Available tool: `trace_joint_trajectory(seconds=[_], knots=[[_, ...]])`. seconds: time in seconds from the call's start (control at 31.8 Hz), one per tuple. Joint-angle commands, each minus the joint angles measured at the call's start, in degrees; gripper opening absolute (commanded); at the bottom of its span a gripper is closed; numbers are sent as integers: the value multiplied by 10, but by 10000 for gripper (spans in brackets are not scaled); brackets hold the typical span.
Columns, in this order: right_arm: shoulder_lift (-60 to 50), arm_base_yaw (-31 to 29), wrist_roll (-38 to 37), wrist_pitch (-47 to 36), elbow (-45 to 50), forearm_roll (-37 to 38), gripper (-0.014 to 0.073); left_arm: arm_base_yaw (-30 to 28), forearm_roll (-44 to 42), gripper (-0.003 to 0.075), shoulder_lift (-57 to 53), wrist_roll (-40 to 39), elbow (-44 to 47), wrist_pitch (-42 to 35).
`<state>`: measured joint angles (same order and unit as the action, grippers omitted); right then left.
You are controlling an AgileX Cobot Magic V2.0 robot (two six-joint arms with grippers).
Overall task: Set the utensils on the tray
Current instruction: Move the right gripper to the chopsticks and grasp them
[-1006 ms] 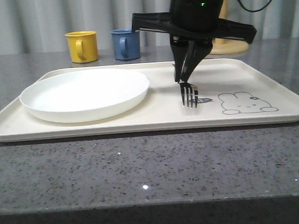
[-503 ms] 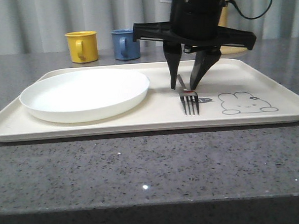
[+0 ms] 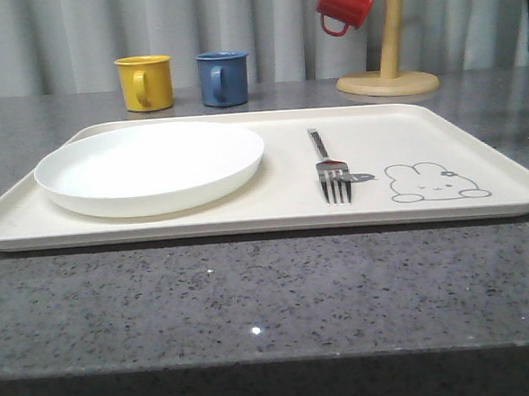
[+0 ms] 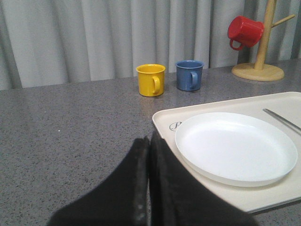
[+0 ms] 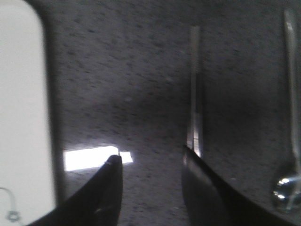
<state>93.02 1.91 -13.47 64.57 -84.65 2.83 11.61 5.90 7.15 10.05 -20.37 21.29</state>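
The fork (image 3: pixel 331 170) lies flat on the tray (image 3: pixel 476 131), just beside the white plate (image 3: pixel 150 165) and near the rabbit drawing (image 3: pixel 434 181), so one utensil is already placed. The chopsticks (image 5: pixel 194 94) and the spoon (image 5: pixel 291 117) lie on the grey table (image 3: pixel 253 297), outside the tray edge (image 5: pixel 23 117), and the spoon is farther from the tray than the chopsticks. I think the next pick is the risky part. The chopsticks are thin, smooth and lie close together, so the fingers may catch only one of them, or may push them away on the hard table if the approach is not centred. The right wrist view is also blurred, so a bad alignment would be hard to notice in time. If a stick is gripped far from its middle, it could tilt and slip out on the way to the tray. The right hand (image 5: pixel 150 165) is over the table with its fingers (image 5: pixel 110 188) apart, and it holds nothing; one finger lines up with the near end of the chopsticks in the wrist view, but it is still well above them. The left hand (image 4: pixel 149 146) has its fingers pressed together and empty, held up well above the table, short of the tray.
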Motion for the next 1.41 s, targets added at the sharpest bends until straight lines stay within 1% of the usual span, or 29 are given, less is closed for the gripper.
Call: trace_joint_trajectory(seconds=[0.0,0.09,0.25,0.57,0.6,0.63,0.72,0.75,0.85,0.91,1.07,1.19,1.32,1.38], knots=[[-36,-54,52,-29,33,2,338,-1,7,-18,7,-5,-17,-47],[-34,-81,79,-41,66,-10,338,-1,7,-18,7,-5,-17,-47],[-32,-83,102,-72,105,-23,337,-1,7,-18,7,-5,-17,-47],[17,-83,110,-63,107,-43,331,-1,7,-18,7,-5,-17,-47],[17,-83,110,-62,107,-43,314,-1,7,-18,7,-5,-17,-47],[17,-82,110,-62,107,-43,275,-1,7,-18,7,-5,-17,-47],[16,-82,110,-58,107,-43,123,-1,7,-18,7,-5,-17,-47],[16,-82,110,-56,107,-43,88,-1,7,-18,7,-5,-17,-47],[15,-82,110,-54,106,-43,23,-1,7,-18,7,-5,-17,-47],[12,-82,110,-54,106,-43,9,-1,7,-18,7,-5,-17,-47],[-10,-82,105,-55,100,-43,10,-1,7,-18,7,-5,-17,-47],[-36,-81,82,-42,79,-45,11,-1,7,-18,7,-5,-17,-47],[-57,-62,69,-26,53,-46,11,-1,7,-18,7,-5,-17,-47],[-63,-38,60,-15,32,-47,11,-1,7,-18,7,-5,-17,-47]])
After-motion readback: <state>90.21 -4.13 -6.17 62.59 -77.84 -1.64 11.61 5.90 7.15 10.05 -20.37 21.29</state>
